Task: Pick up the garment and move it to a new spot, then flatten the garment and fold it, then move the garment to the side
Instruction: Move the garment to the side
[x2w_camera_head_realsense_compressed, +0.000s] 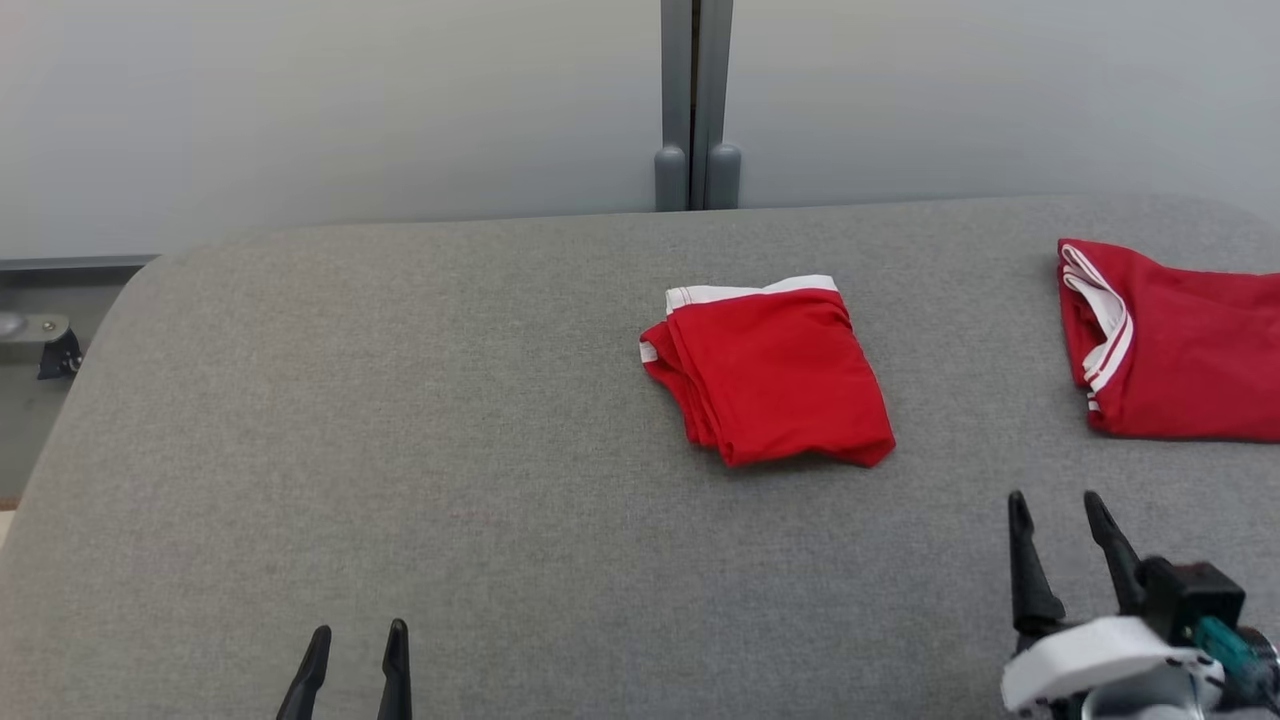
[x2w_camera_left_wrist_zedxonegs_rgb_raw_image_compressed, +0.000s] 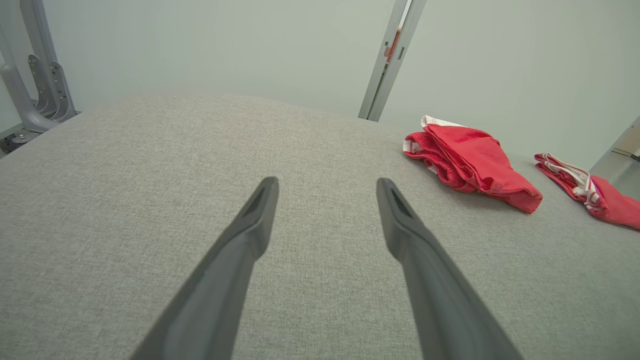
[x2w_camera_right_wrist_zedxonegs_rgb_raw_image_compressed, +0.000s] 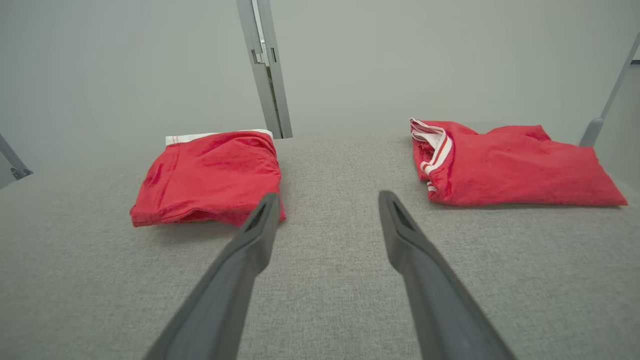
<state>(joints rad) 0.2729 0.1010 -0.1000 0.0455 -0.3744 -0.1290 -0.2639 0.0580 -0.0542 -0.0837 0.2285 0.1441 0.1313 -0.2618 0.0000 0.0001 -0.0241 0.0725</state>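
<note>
at the lower left of the head view the left gripper (x2w_camera_head_realsense_compressed: 359, 628) hung released and empty, fingers apart over the grey fabric-covered table (x2w_camera_head_realsense_compressed: 400, 400). the folded red cloth garment with a white waistband (x2w_camera_head_realsense_compressed: 770, 375) lay just right of centre, its long axis tilting from upper left to lower right. at the lower right the right gripper (x2w_camera_head_realsense_compressed: 1055, 497), likewise spread and empty, was the nearer one; the garment lay up and to its left. a second red garment with white trim (x2w_camera_head_realsense_compressed: 1180, 345) lay at the right edge.
</note>
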